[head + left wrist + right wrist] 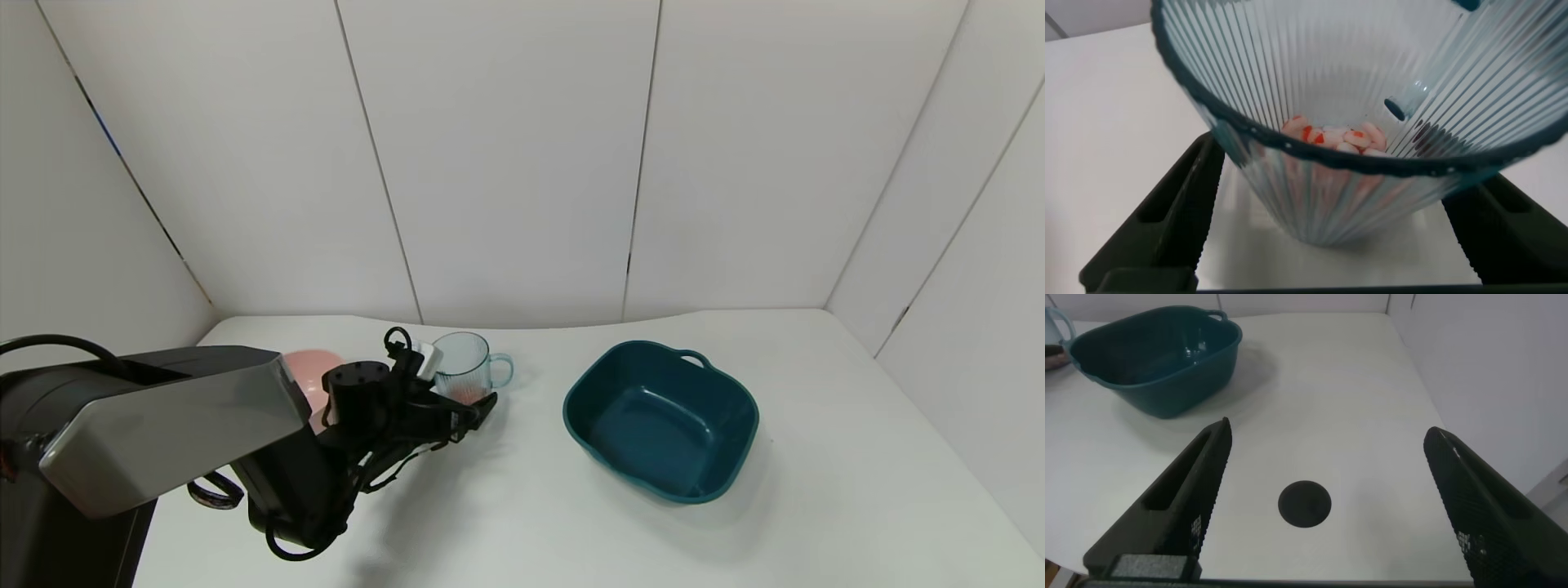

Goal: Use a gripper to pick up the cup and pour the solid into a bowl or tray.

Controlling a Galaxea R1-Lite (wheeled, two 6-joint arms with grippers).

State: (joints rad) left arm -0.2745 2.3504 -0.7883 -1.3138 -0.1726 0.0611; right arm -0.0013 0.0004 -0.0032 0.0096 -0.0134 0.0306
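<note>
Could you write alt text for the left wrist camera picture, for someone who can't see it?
A clear ribbed cup stands upright between the two open black fingers of the left gripper, on a white table. A small heap of red-orange and white bits lies at its bottom.

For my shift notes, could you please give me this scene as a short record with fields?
cup: ribbed pale-blue mug, upright on the table
contents: red-and-white bits at its bottom
left gripper: open, fingers either side of the cup
right gripper: open, empty, over bare table
pink bowl: behind the left arm
teal basin: empty
</note>
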